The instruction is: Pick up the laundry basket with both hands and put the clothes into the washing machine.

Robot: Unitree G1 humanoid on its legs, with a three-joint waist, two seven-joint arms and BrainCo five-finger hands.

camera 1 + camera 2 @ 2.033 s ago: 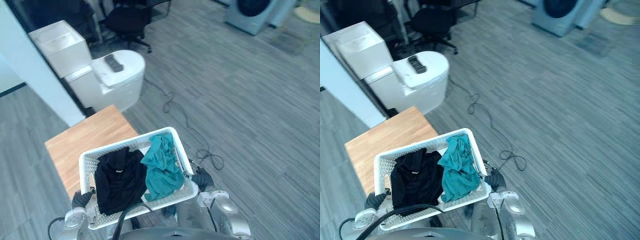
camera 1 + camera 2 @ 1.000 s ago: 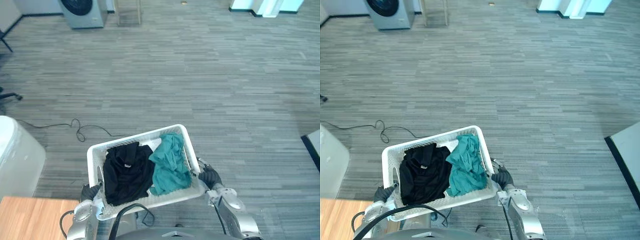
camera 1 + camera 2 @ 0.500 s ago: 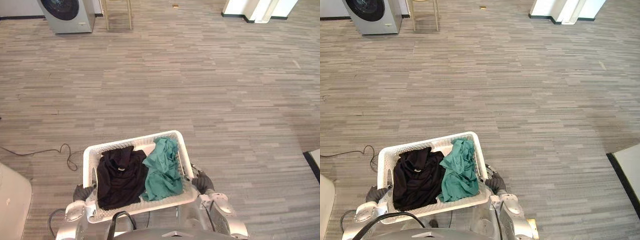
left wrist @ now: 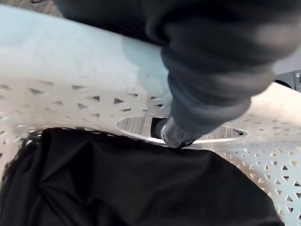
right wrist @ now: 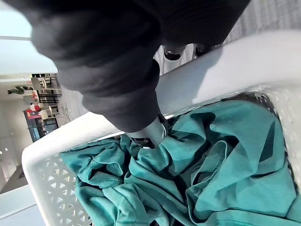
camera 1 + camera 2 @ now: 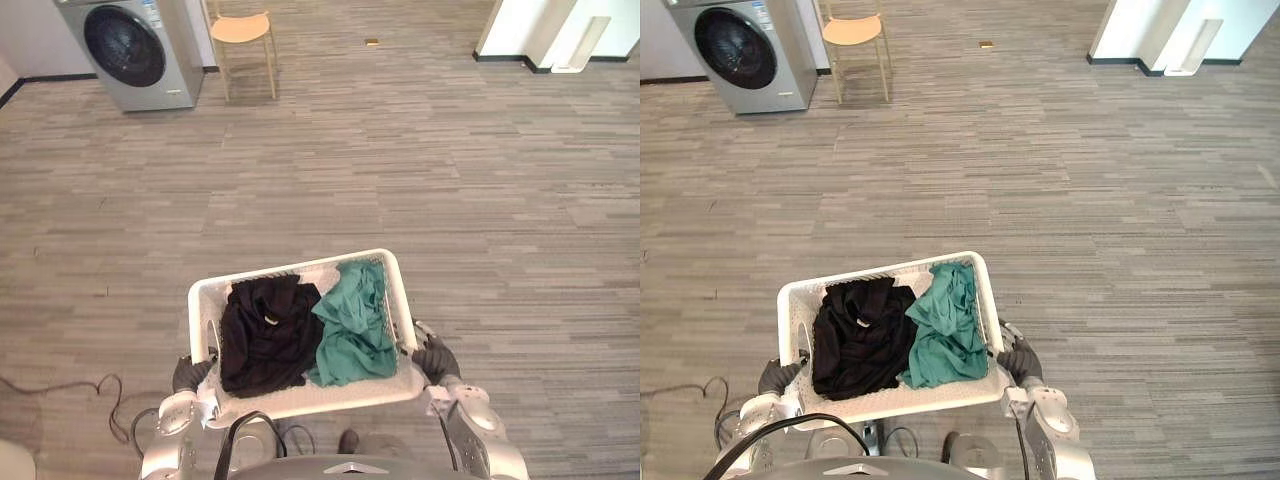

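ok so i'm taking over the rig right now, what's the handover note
Left hand: shut on the laundry basket's left rim.
Right hand: shut on its right rim.
The basket is carried in front of the robot, with the black garment and teal garment inside.
Done: basket picked up.
Left: walk to the washing machine, far ahead on the left beside a chair, and load the clothes.

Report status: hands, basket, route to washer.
Left hand, right hand shut on basket rim. Basket aloft, black and teal clothes inside. Washer ahead left, chair beside it.
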